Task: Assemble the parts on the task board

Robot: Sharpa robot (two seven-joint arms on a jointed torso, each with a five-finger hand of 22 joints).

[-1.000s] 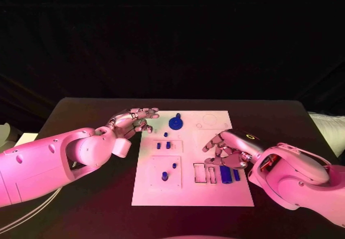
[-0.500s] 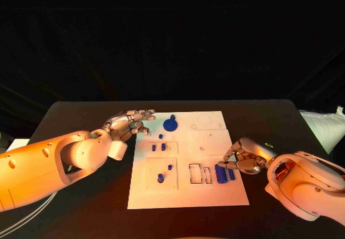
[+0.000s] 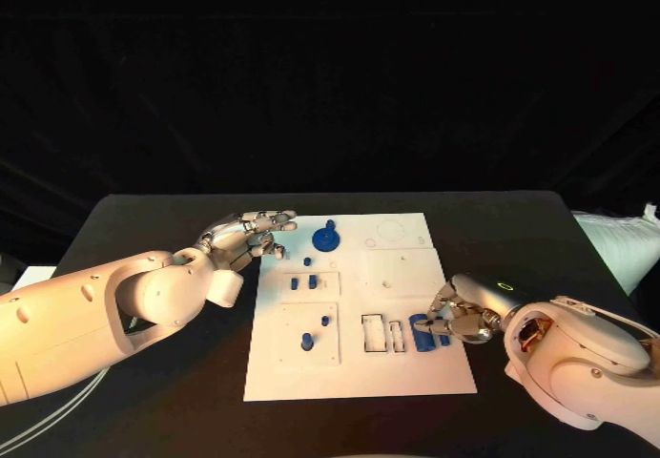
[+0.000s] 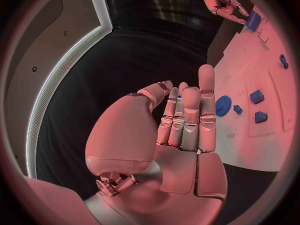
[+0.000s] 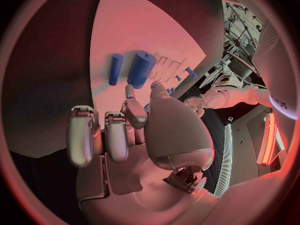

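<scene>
The white task board (image 3: 360, 367) lies mid-table. A thick blue cylinder (image 3: 423, 334) and a thin one (image 3: 443, 334) lie near its right edge. My right hand (image 3: 463, 319) sits just right of them, over the board, holding nothing. In the right wrist view a finger and the thumb point toward the thick cylinder (image 5: 141, 68) without touching it, and the thin cylinder (image 5: 115, 68) lies beside it. My left hand (image 3: 255, 235) hovers empty off the board's far left corner, fingers extended (image 4: 189, 120). A blue gear (image 3: 326, 238) stands nearby.
Small blue blocks (image 3: 304, 282) stand in an upper-left panel and two more pieces (image 3: 315, 330) in the panel below. Two empty slots (image 3: 382, 333) lie left of the cylinders. Black table (image 3: 152, 219) surrounds the board.
My right hand has drawn back from over the board's middle to its right edge, curling in beside the cylinders. The camera shifted. My left hand has kept its place.
</scene>
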